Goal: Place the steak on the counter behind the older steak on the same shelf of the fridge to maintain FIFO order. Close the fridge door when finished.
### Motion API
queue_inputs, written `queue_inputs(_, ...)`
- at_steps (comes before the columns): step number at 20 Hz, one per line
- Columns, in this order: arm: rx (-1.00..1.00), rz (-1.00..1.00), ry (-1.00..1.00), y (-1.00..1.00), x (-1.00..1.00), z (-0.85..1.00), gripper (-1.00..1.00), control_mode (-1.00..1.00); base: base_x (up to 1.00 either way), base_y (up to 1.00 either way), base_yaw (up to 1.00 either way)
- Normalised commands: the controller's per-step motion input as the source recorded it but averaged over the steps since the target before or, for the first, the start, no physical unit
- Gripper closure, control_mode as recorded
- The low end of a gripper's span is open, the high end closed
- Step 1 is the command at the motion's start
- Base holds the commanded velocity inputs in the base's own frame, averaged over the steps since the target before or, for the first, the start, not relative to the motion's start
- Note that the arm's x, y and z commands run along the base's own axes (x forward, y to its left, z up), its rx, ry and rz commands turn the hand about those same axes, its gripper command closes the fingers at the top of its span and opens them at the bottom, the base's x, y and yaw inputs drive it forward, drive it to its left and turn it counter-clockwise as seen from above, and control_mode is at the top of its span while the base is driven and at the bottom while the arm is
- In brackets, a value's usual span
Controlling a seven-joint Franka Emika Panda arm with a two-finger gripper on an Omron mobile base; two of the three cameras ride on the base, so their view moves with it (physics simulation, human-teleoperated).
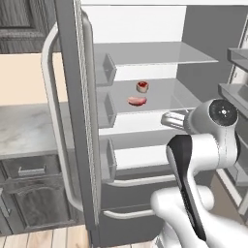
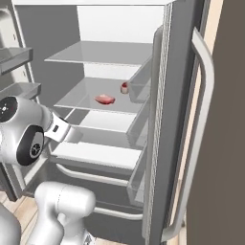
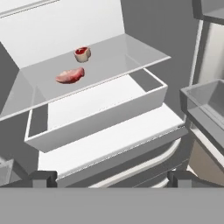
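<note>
Though unlabelled, steak [image 3: 82,53] behind older steak [image 3: 70,75].

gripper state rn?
Gripper: open, holding nothing. The steak lies on the fridge shelf behind the older steak.

Inside the open fridge [image 1: 140,63], a clear glass shelf [image 1: 169,99] at mid height carries two pieces of meat. The older steak [image 1: 137,100], a flat pinkish-red slab, lies toward the shelf's front edge, and the steak [image 1: 142,86], small, chunky and tan-rimmed, sits just behind it, near but apart, toward the white back wall.
</note>
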Motion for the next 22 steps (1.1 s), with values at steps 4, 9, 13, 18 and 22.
queue_inputs(4, 0.00, 0.00, 0.00, 0.00, 0.00, 0.00, -1.00, 1.00, -0.29, -0.05, 0.00)
queue_inputs(9, 0.00, 0.00, 0.00, 0.00, 0.00, 0.00, -1.00, 1.00, -0.18, -0.24, 0.00)
queue_inputs(13, 0.00, 0.00, 0.00, 0.00, 0.00, 0.00, -1.00, 1.00, -0.20, -0.18, 0.00)
queue_inputs(18, 0.00, 0.00, 0.00, -0.01, -0.04, -0.01, -1.00, -1.00, -0.10, -0.06, 0.00)
queue_inputs(22, 0.03, 0.00, -0.04, -0.23, -0.11, 0.00, -1.00, -1.00, 0.00, 0.00, 0.00)
